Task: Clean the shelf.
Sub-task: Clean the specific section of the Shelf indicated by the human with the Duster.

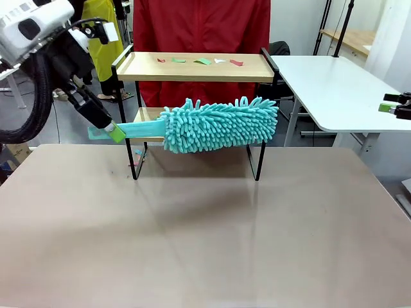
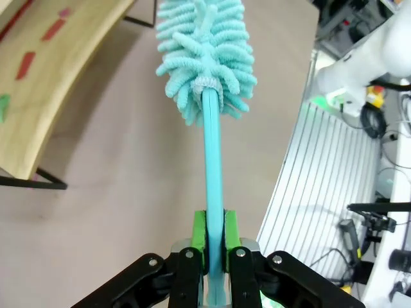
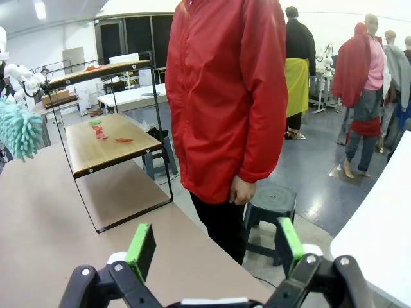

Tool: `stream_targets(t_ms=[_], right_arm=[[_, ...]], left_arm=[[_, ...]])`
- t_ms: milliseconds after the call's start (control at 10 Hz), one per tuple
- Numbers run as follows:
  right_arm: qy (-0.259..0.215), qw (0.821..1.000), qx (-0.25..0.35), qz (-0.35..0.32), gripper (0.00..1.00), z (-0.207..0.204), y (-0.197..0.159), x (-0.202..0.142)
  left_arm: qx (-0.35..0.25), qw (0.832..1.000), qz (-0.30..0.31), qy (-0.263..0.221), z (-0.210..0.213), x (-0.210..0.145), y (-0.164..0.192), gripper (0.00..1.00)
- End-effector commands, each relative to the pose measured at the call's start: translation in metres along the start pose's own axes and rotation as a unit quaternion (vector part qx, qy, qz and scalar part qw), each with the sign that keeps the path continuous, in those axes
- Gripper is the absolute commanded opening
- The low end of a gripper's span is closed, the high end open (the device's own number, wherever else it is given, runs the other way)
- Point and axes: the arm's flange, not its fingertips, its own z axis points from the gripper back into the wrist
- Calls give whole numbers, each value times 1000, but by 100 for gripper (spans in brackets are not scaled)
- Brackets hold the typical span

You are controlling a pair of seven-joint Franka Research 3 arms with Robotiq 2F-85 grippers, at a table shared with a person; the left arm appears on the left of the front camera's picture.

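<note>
The shelf (image 1: pixel 192 69) stands at the table's far side, and several red, green and white paper scraps (image 1: pixel 203 61) lie on its top board. My left gripper (image 1: pixel 115 133) is shut on the flat handle of a teal fluffy duster (image 1: pixel 218 125). The duster's head hangs level in front of the lower board, above the table. In the left wrist view the green pads (image 2: pixel 200 236) clamp the duster handle (image 2: pixel 212 167), with the shelf's board (image 2: pixel 45 83) off to the left. My right gripper (image 3: pixel 215 250) is open and holds nothing at the far right (image 1: pixel 395 109). Its view shows the shelf (image 3: pixel 103 144) with scraps on the lower board.
A person in a red jacket (image 1: pixel 199 25) stands right behind the shelf, a hand hanging at the side (image 3: pixel 243 191). A white table (image 1: pixel 334 90) adjoins at the back right. A black stool (image 3: pixel 270 199) stands beside the person. The brown tabletop (image 1: pixel 205 224) stretches in front of the shelf.
</note>
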Motion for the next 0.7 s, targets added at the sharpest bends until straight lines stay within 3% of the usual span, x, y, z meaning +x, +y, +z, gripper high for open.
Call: stream_targets(t_ms=[0,200,300,500,600], right_arm=[[0,1000,0,1,100,-1,2,2],[0,1000,0,1,100,-1,2,2],[0,1000,0,1,100,-1,2,2],[0,1000,0,1,100,-1,2,2],[0,1000,0,1,100,-1,2,2]], left_arm=[[-5,1000,-30,-3,13,-15,9,13],[-1,1000,-7,0,3,-4,3,13],[15,998,64,9,-4,12,0,13],[64,992,107,37,-4,19,-16,13],[72,987,138,29,-4,21,-19,13]])
